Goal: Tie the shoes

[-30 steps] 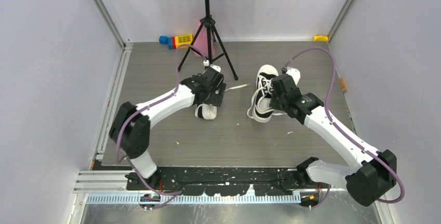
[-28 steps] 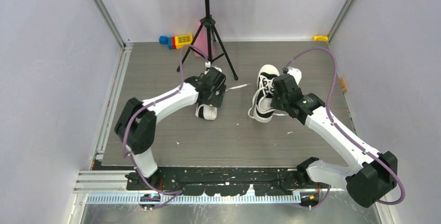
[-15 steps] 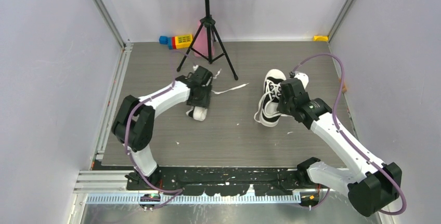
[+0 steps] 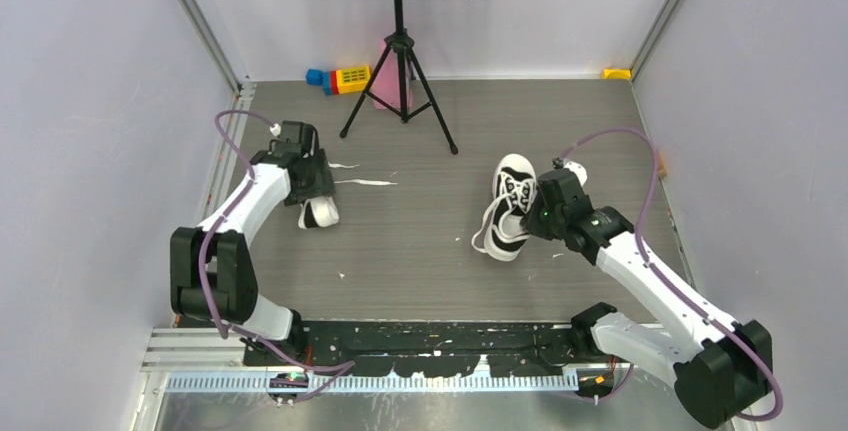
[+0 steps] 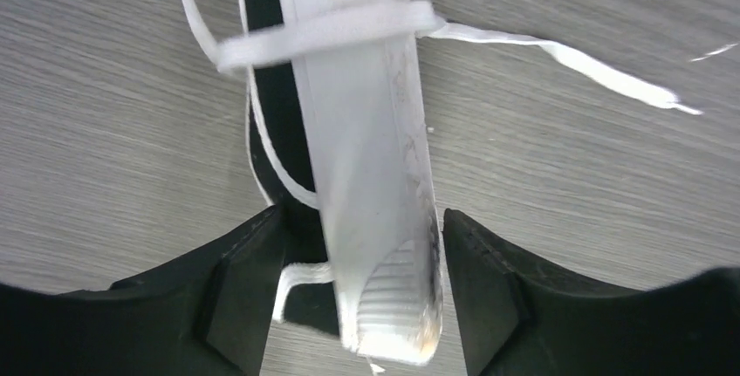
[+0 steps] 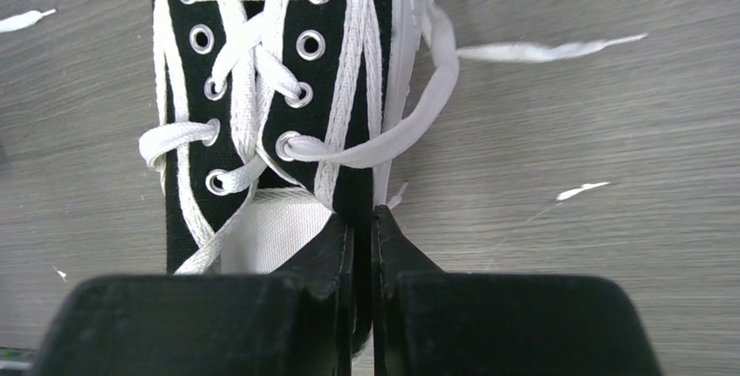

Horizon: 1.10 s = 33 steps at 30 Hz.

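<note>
The left shoe (image 4: pixel 319 214) lies on its side left of the table's centre, white sole up. My left gripper (image 4: pixel 311 194) straddles it. In the left wrist view the sole (image 5: pixel 375 175) fills the gap between the fingers of that gripper (image 5: pixel 362 297), which is partly open, and a loose lace (image 5: pixel 558 53) trails right. The right shoe (image 4: pixel 509 207) stands upright at centre right, laces untied. My right gripper (image 4: pixel 537 213) sits at its heel side. In the right wrist view the shoe's (image 6: pixel 262 88) black collar edge is pinched in the shut gripper (image 6: pixel 362 228).
A black music stand tripod (image 4: pixel 400 71) stands at the back centre, with coloured toy blocks (image 4: pixel 340 78) and a pink object (image 4: pixel 383 79) beside it. A yellow piece (image 4: pixel 617 74) lies in the back right corner. A metal rail (image 4: pixel 222 181) borders the left side.
My left arm has swung left, carrying its shoe from mid-table towards the left edge with a lace trailing. The right gripper and its shoe have shifted only slightly.
</note>
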Tool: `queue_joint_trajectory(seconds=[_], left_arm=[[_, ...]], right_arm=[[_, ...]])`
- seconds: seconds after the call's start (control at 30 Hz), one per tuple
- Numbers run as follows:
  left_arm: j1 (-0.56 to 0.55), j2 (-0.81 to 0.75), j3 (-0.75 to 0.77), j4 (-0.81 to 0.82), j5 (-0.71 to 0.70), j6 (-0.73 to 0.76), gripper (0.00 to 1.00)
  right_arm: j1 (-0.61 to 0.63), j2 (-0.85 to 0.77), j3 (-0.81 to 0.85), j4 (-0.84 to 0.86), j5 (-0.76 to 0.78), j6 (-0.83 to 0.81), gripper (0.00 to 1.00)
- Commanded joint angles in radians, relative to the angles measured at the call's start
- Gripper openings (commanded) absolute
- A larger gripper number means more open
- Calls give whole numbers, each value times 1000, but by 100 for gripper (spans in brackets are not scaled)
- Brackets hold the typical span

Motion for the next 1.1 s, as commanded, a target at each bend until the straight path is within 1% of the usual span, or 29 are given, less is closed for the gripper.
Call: queue_joint_trajectory(seconds=[0.0, 0.03, 0.13, 0.17, 0.27, 0.3, 0.37, 0.43, 0.47, 0.5, 0.57, 0.6, 0.67, 0.77, 0.83, 0.93, 1.07], left_arm=[[-9, -57, 28, 23, 75, -14, 74], [-8, -63, 31, 15, 83, -18, 80], [-14, -88, 38, -11, 103, -24, 98], [-21, -100, 40, -19, 110, -19, 99], [-63, -132, 54, -61, 126, 5, 100], [-82, -144, 58, -75, 133, 10, 100], [-139, -178, 55, -90, 174, 11, 100], [-211, -214, 40, -84, 204, 0, 100], [-252, -231, 30, -72, 216, -8, 100], [-296, -241, 20, -55, 235, -17, 100], [-370, -245, -1, -9, 284, -32, 98], [-401, -243, -15, 18, 304, -45, 97], [-445, -230, -57, 102, 350, -56, 94], [-511, -199, -110, 179, 371, -78, 91], [-544, -183, -133, 230, 379, -93, 90], [-560, -206, -191, 353, 425, -153, 89], [-559, -272, -257, 493, 458, -231, 88]], right_arm=[[70, 61, -33, 257, -42, 180, 0], [105, 90, -29, 278, -13, 201, 0], [232, 180, 16, 292, 147, 255, 0], [265, 210, 32, 294, 189, 271, 1], [321, 304, 62, 317, 244, 329, 2], [332, 335, 73, 317, 248, 350, 4], [355, 390, 82, 346, 236, 367, 13], [375, 419, 79, 381, 210, 370, 20], [379, 430, 80, 393, 195, 363, 21], [379, 435, 81, 401, 182, 344, 20], [379, 432, 89, 378, 195, 292, 2], [376, 422, 93, 356, 215, 264, 0], [360, 388, 105, 324, 210, 184, 0], [341, 288, 134, 260, 224, 81, 0], [322, 225, 145, 222, 224, 56, 0], [270, 141, 145, 216, 142, 20, 0], [218, 70, 166, 184, 103, 2, 0]])
